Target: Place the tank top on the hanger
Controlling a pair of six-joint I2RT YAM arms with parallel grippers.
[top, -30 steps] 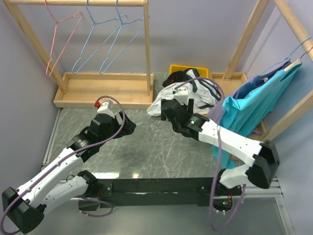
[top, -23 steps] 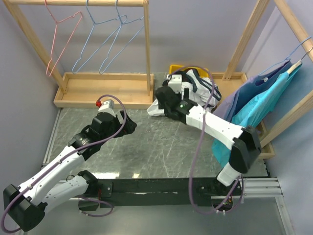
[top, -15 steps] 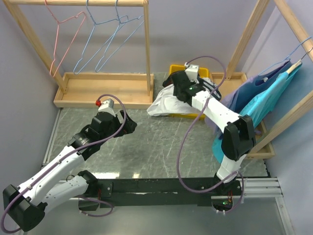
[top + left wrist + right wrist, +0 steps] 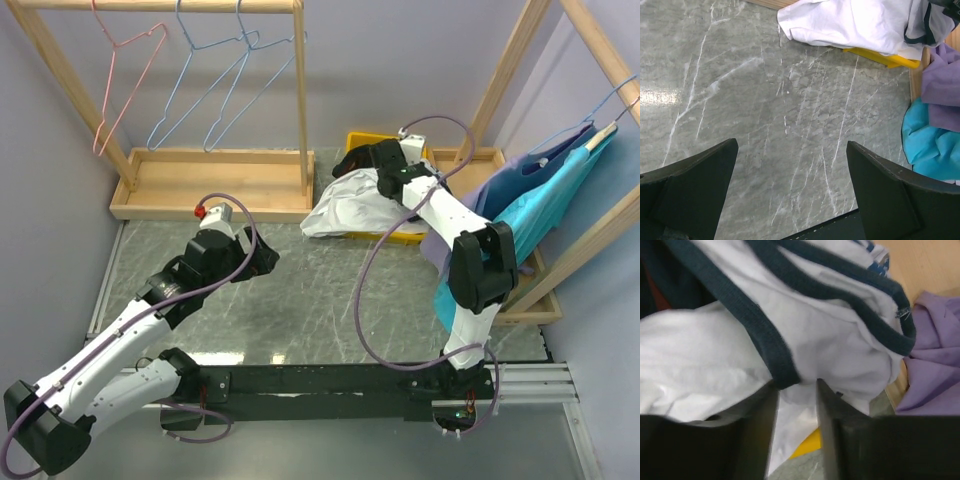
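The white tank top point(image 4: 345, 212) with navy trim lies bunched over the front of a yellow bin point(image 4: 372, 140). It also shows in the left wrist view point(image 4: 855, 22). My right gripper point(image 4: 368, 165) reaches over the bin. In the right wrist view its jaws point(image 4: 795, 382) stand narrow, holding nothing, above the tank top point(image 4: 830, 340) near a navy trim band. Two light-blue hangers point(image 4: 190, 80) hang on the left wooden rack. My left gripper point(image 4: 268, 258) hovers open and empty over the table, its jaws point(image 4: 791, 145) wide apart.
A pink hanger point(image 4: 125, 80) hangs beside the blue ones. Teal point(image 4: 520, 215) and purple point(image 4: 470, 215) shirts hang on the right rack point(image 4: 520, 60). A dark garment point(image 4: 350, 158) lies in the bin. The left rack's wooden base point(image 4: 215, 185) borders the marble table point(image 4: 300, 300).
My right arm has swung from the tank top's front edge back and to the right, over the bin. The pile looks flatter. My left arm has held still.
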